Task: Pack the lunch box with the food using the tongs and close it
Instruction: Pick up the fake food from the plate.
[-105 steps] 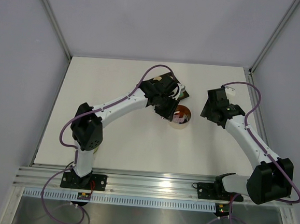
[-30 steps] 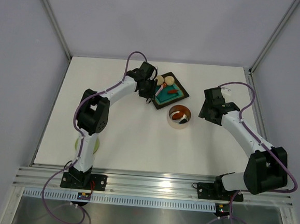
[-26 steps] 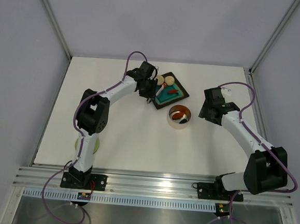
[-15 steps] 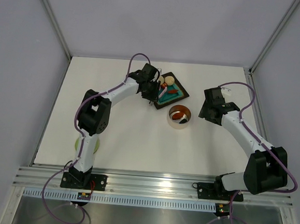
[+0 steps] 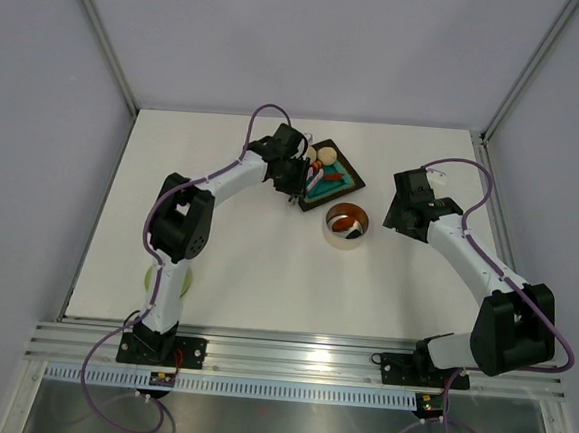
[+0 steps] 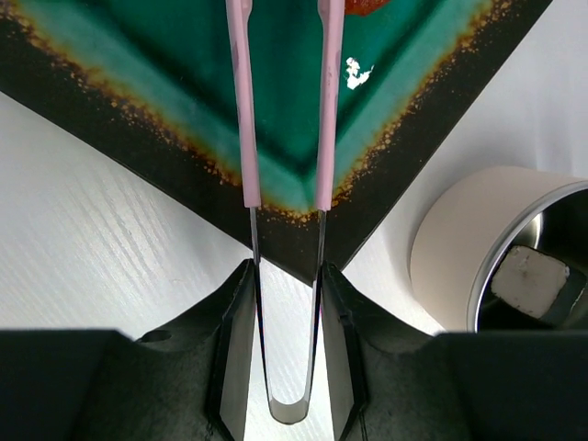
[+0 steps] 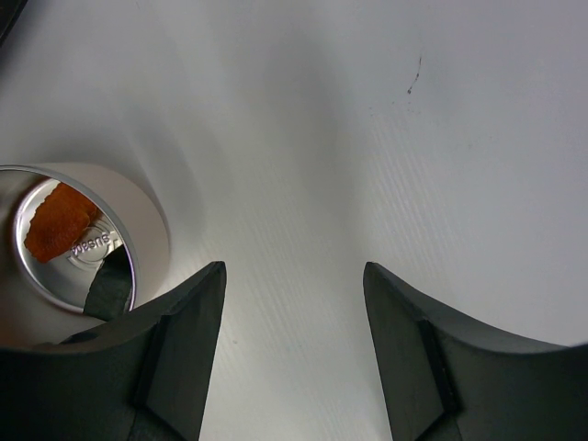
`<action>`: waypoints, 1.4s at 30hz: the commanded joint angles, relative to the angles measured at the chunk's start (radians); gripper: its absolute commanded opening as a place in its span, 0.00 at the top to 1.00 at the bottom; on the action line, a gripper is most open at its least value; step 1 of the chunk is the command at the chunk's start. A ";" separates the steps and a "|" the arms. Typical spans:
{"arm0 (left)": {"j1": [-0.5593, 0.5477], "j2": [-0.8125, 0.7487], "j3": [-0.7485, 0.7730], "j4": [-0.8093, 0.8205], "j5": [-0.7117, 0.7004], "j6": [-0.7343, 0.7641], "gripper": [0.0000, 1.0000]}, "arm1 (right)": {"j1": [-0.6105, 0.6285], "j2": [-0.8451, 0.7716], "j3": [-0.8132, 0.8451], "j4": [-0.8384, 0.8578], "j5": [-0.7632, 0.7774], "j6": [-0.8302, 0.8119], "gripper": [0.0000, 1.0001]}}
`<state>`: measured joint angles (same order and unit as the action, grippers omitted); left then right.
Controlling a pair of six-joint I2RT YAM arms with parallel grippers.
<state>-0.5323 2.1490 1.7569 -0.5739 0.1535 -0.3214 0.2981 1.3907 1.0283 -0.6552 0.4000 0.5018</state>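
Note:
My left gripper [image 5: 291, 173] [image 6: 288, 268] is shut on the bent end of the slim pink tongs [image 6: 243, 110]. Their two arms reach out over the teal tray [image 6: 138, 129] [image 5: 347, 171], tips out of the wrist view. The tray holds food: beige balls [image 5: 324, 157] and a red-orange piece [image 5: 331, 177]. The round steel lunch box [image 5: 346, 224] [image 6: 459, 248] [image 7: 147, 220] stands just in front of the tray. It holds a white block [image 6: 528, 276] and an orange piece [image 7: 57, 231]. My right gripper [image 5: 404, 212] [image 7: 294, 268] hangs open to the right of the tin, with nothing between its fingers.
The pale green lid [image 5: 151, 282] lies near the front left, partly hidden by the left arm's base. White table surface [image 5: 266, 265] spreads in front of the tin. Frame posts stand at the back corners.
Since 3.5 s ago the left gripper has gone from over the tin back to the tray. In the last second it has edged right over the tray. The right arm has stayed still.

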 commanded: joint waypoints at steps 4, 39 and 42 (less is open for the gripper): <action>-0.009 -0.106 -0.062 0.063 0.027 0.031 0.68 | -0.010 -0.004 0.050 0.012 0.003 -0.005 0.31; -0.012 0.074 0.185 -0.076 0.106 0.125 0.63 | -0.010 -0.016 0.042 0.008 0.003 0.001 0.31; -0.012 0.077 0.184 -0.092 0.074 0.139 0.61 | -0.008 -0.018 0.042 0.008 0.003 0.001 0.31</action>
<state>-0.5404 2.2230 1.8961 -0.6613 0.2569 -0.2138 0.2981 1.3907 1.0397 -0.6556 0.3988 0.5018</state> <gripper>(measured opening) 0.384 0.692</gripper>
